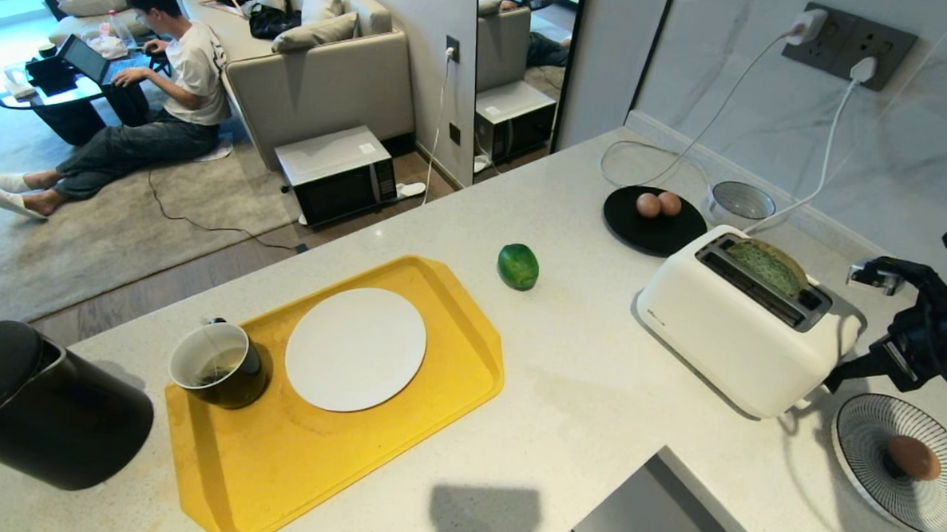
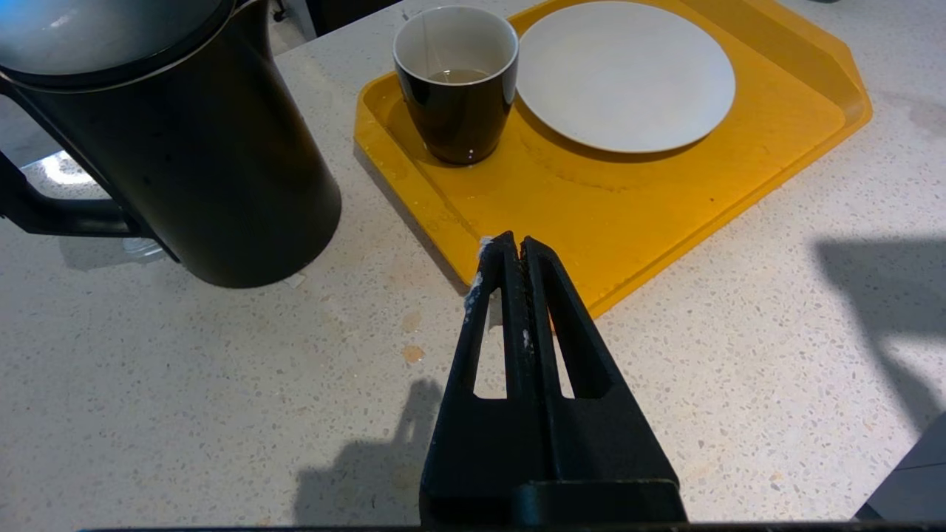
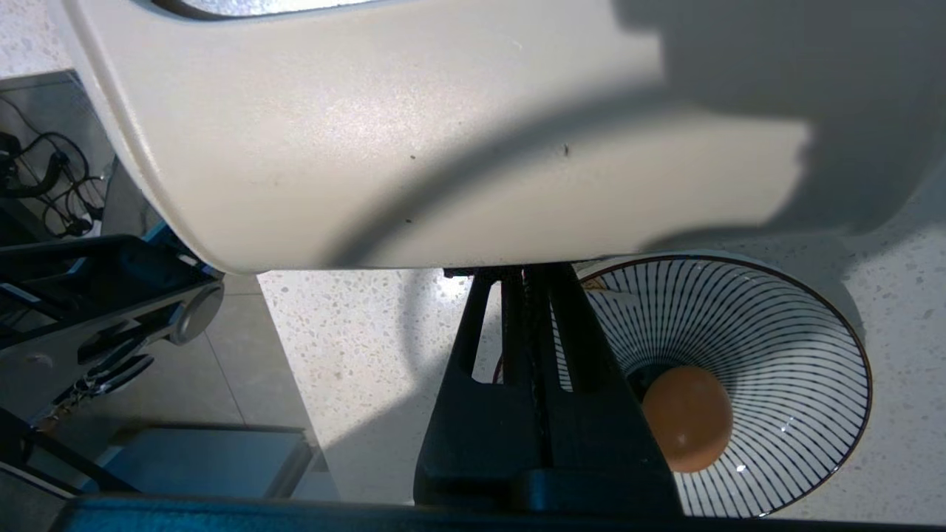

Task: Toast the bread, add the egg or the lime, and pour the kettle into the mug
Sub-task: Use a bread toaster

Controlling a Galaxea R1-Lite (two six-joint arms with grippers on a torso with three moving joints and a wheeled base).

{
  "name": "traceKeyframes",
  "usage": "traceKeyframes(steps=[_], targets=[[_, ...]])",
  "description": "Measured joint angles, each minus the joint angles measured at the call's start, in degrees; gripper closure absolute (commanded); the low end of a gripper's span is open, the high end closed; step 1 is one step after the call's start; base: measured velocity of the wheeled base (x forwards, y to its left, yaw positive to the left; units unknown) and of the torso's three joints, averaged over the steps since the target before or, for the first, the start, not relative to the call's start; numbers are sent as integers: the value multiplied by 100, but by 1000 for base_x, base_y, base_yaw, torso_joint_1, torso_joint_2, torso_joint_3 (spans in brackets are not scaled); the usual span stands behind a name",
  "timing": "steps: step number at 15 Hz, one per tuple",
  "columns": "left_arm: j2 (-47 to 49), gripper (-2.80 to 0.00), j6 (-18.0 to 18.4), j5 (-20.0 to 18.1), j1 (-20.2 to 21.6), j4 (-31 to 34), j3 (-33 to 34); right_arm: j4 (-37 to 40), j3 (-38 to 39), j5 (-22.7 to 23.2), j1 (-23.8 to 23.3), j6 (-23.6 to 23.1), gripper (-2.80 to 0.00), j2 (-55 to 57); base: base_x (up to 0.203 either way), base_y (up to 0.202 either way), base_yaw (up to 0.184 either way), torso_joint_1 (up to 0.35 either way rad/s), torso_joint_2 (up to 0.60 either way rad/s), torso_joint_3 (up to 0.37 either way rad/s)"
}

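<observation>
Left of the toaster (image 1: 738,329) we see the kettle (image 1: 36,407), cut off by the frame, then the mug (image 1: 220,364) on the yellow tray (image 1: 402,447). Only our left wrist view shows the left gripper (image 2: 515,247), jaws clenched on nothing, over bare tabletop (image 2: 185,384). The lime (image 1: 518,265) lies apart. Bread (image 1: 769,267) sits in the toaster. Our right gripper (image 3: 526,272), jaws clenched, tips hidden against the toaster's end, hangs beside the egg (image 3: 687,417) in its striped bowl (image 3: 805,332).

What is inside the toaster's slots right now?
The bread, a pale green slice, sits in the toaster in its rear slot, its top sticking out above the rim. The front slot looks empty. The slice's lower part is hidden inside.
</observation>
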Motion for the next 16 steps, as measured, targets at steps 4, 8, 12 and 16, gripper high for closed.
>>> traceKeyframes(steps=[4,8,12,16], targets=[[0,0,2,0,0,-2,0,-4,11,0,-10,-2,0,52,0,0,0,0,0,0],[0,0,1,0,0,-2,0,-7,44,-2,-10,-2,0,60,0,0,0,0,0,0],[0,0,2,0,0,-2,0,-10,50,-2,-10,-2,0,85,0,0,0,0,0,0],[0,0,0,0,0,0,0,-10,45,-4,-11,-2,0,123,0,0,0,0,0,0]])
